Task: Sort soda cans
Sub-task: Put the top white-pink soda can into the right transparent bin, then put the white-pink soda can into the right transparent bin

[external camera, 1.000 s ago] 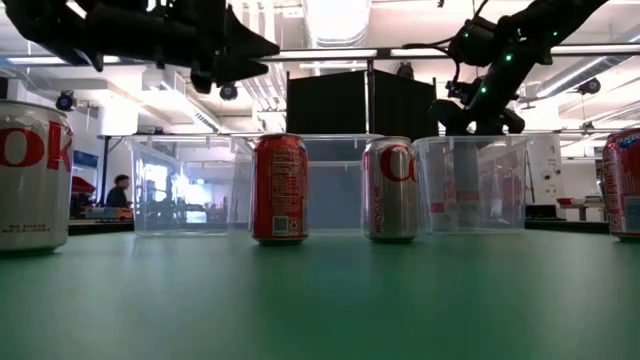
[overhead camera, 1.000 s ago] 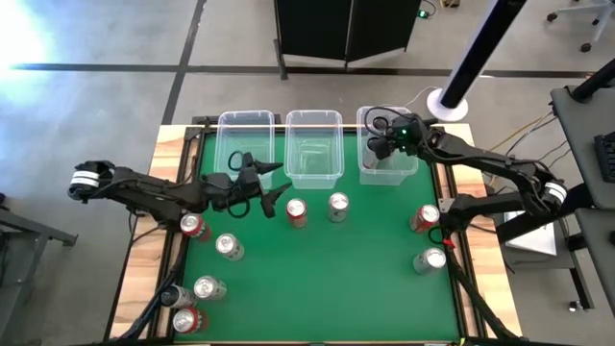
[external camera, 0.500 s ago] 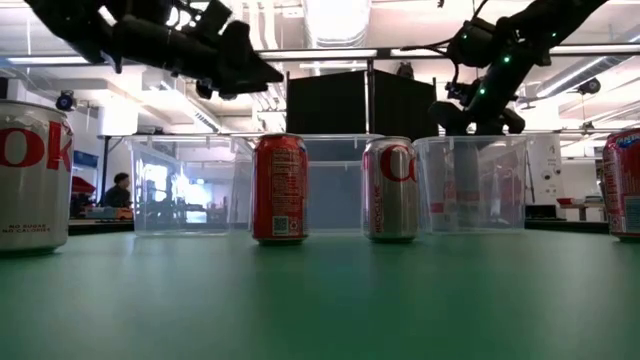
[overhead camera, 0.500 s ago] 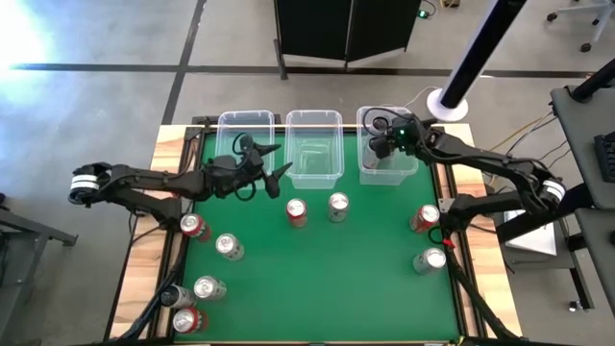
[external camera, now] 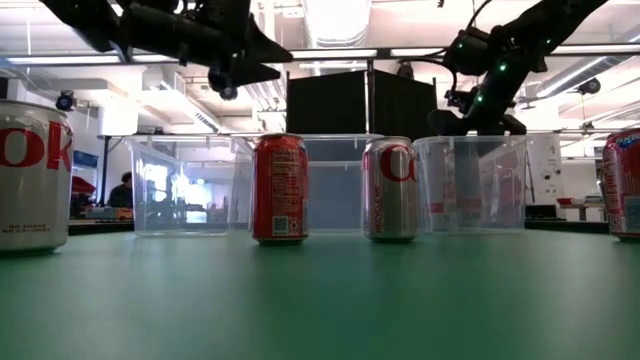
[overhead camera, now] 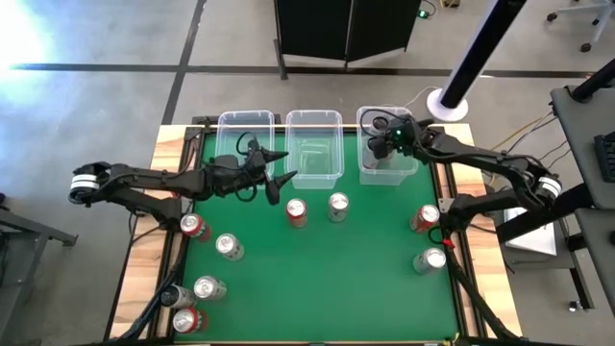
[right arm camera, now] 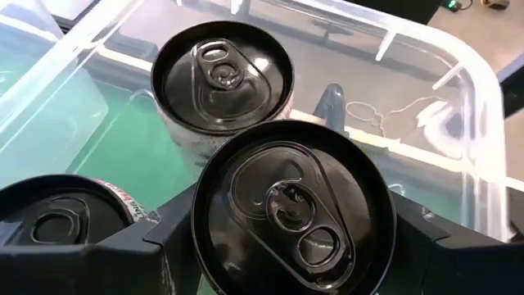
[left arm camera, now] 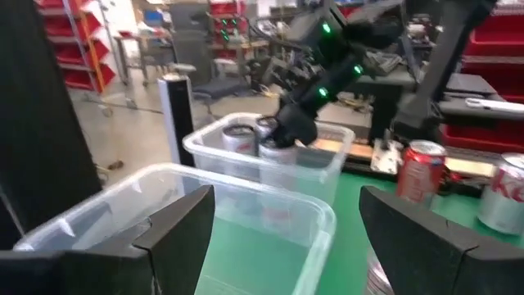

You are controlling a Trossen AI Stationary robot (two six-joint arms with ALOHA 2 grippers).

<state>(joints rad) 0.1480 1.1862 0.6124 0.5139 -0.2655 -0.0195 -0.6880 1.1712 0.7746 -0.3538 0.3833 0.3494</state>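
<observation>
Over the right clear bin (overhead camera: 389,168) my right gripper (overhead camera: 384,146) is shut on a soda can (right arm camera: 286,197), upright, seen from its top. Two more cans (right arm camera: 221,74) (right arm camera: 57,221) stand in that bin beside it. My left gripper (overhead camera: 279,169) hangs open and holds nothing, above the table between the left bin (overhead camera: 245,130) and the middle bin (overhead camera: 313,144). On the green mat stand a red can (overhead camera: 296,212) and a silver can (overhead camera: 337,206) near the middle. Several more stand at the left (overhead camera: 229,246) and two at the right (overhead camera: 424,218). My right gripper pinches the can between its two fingers (right arm camera: 164,246), one on each side of the wall just under the top rim (right arm camera: 201,225). The fingers come from above, pointing down into the bin. The can stays upright. Its base is hidden, so I cannot tell if it rests on the bin's floor.
The three clear bins stand in a row along the table's far edge. Wooden rails (overhead camera: 144,259) frame the mat. The mat (overhead camera: 327,288) is bare in its near middle. A black cabinet (overhead camera: 346,29) and a white post base (overhead camera: 447,104) stand beyond the far edge.
My left gripper has moved from beside the red can toward the table's far edge and a little rightward, staying open. It now hangs between the left and middle bins. The cans on the mat have not moved.
</observation>
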